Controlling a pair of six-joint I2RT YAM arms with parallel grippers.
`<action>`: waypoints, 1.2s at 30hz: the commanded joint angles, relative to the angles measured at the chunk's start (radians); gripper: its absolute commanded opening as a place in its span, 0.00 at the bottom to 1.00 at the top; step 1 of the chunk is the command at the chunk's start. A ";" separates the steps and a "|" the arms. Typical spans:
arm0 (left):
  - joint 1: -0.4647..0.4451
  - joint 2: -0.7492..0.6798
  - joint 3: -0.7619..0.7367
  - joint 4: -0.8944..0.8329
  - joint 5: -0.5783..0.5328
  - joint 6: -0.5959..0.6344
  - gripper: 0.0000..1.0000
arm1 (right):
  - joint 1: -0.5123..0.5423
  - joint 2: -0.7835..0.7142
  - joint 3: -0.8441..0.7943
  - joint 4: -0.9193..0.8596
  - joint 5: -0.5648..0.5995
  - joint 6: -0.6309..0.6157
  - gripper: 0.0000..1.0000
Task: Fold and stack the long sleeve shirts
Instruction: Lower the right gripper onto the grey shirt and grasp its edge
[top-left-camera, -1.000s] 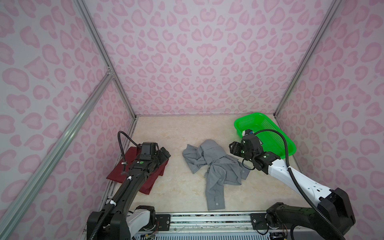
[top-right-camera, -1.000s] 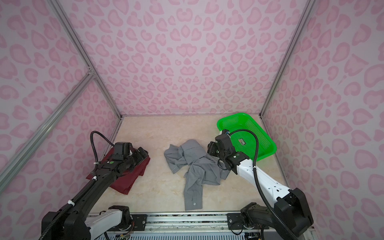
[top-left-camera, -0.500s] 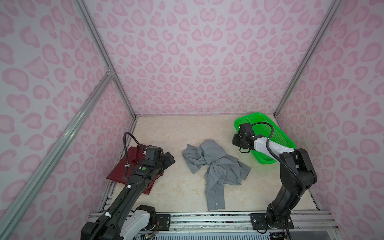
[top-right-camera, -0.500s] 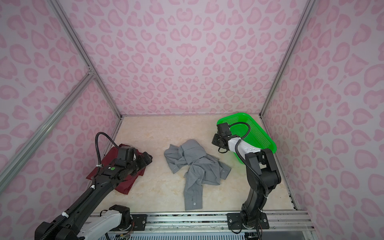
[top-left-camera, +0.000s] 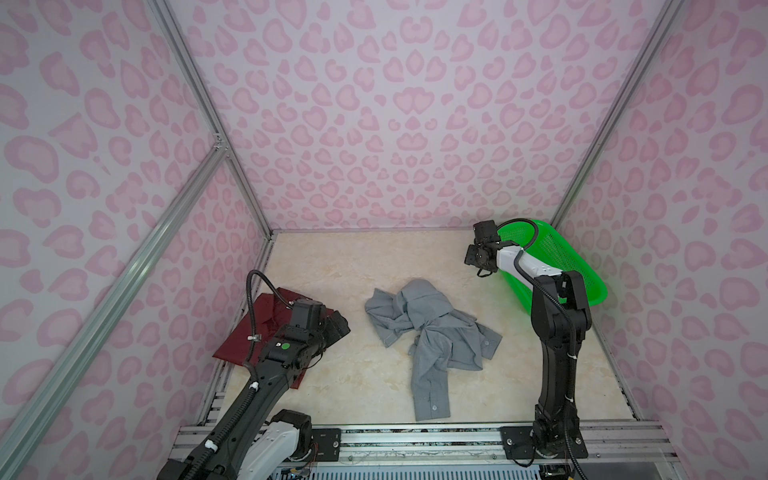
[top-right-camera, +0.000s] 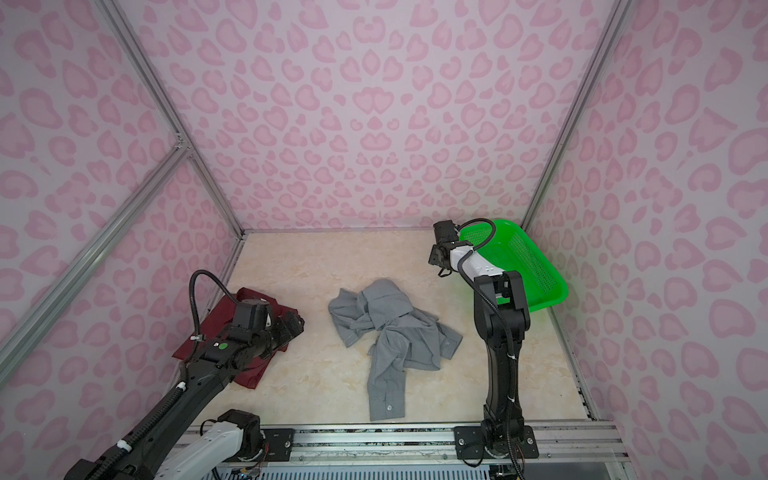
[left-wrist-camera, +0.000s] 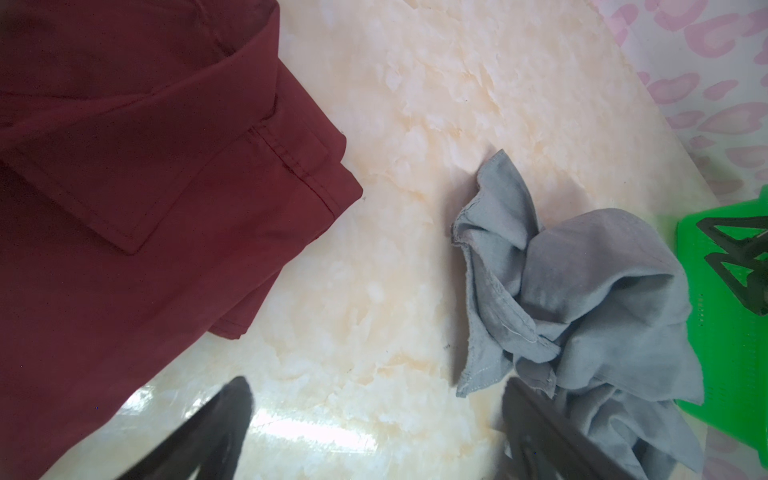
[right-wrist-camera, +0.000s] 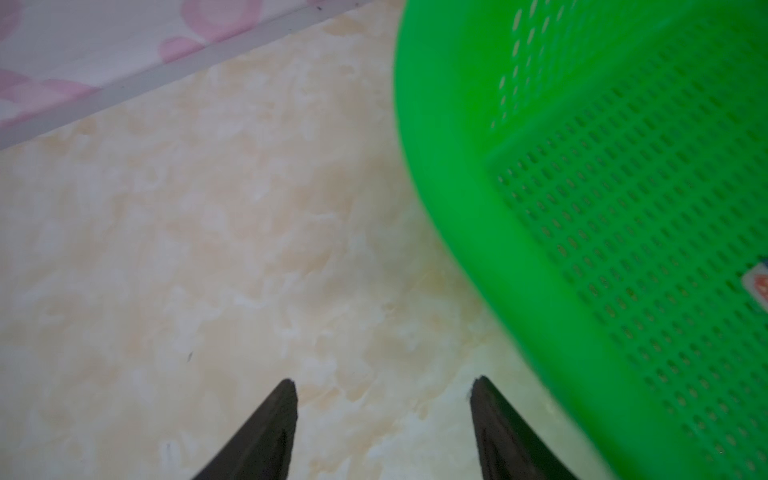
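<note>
Our left gripper (left-wrist-camera: 376, 386) is spread wide and empty, low beside the maroon shirt (top-left-camera: 270, 316), which looks folded. The right gripper (right-wrist-camera: 382, 380), also spread, holds nothing near the green basket (top-left-camera: 582, 274). The grey shirt (top-left-camera: 428, 328) lies crumpled mid-table, with nothing between it and the grippers. With its sleeves tangled, we risk pinching several layers, or dragging the maroon fold.

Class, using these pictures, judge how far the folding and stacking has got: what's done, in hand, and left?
Done: the maroon shirt looks folded flat at the left. In hand: nothing; the left gripper, open, hovers at its edge, and the right gripper is open near the basket. Left: the grey shirt lies crumpled in the middle, to be folded and stacked.
</note>
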 joint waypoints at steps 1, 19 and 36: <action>0.001 -0.019 -0.002 -0.016 -0.008 0.016 0.96 | -0.009 0.081 0.119 -0.148 0.125 -0.038 0.69; 0.000 -0.110 -0.009 -0.084 -0.040 0.058 0.96 | 0.360 -0.512 -0.294 0.021 -0.131 -0.113 0.76; 0.000 -0.260 -0.022 -0.180 -0.040 0.042 0.96 | 0.754 -0.250 -0.312 -0.004 -0.117 -0.225 0.51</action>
